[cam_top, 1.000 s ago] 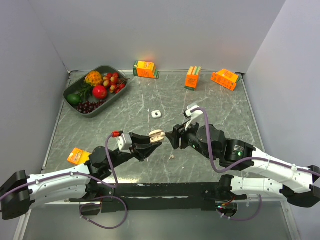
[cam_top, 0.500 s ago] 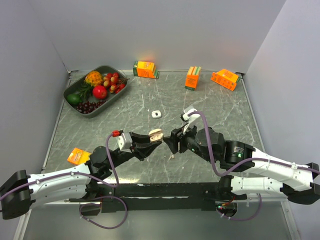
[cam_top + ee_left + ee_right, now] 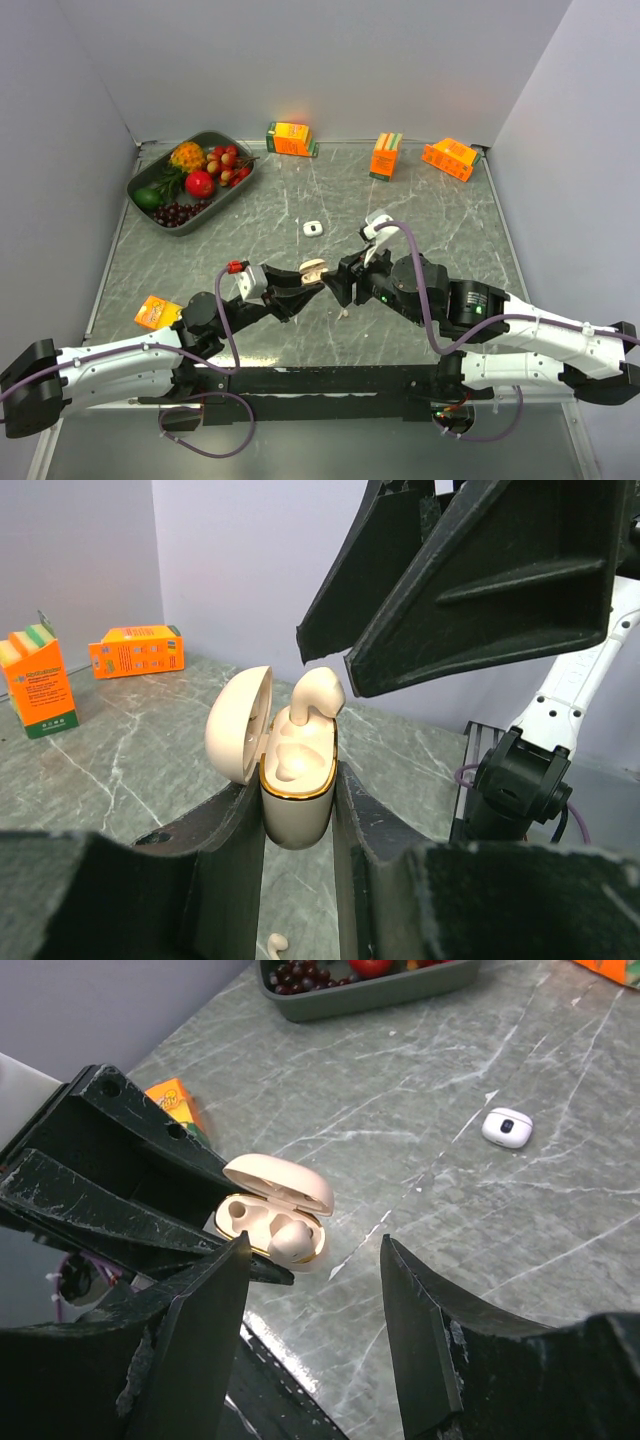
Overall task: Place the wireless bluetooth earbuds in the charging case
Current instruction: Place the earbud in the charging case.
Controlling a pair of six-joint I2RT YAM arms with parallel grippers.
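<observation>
Your right gripper [image 3: 312, 1247] has crept left toward the other arm over the last second, and its black fingers now hang just above the pale beige plastic charging case with a gold rim [image 3: 295, 815]. The jaws stand apart with nothing between them. Your left gripper [image 3: 297, 785] is clamped on that charging case and holds it upright above the grey marbled table [image 3: 450, 220], mouth up and lid hinged back. One small beige earbud [image 3: 316, 693] stands in one socket with its long axis near vertical and its rounded head proud of the rim. I judge it is not yet seated, so a gentle downward press is what you need. The neighbouring socket is empty. A second beige earbud [image 3: 344, 313] lies loose on the table below.
</observation>
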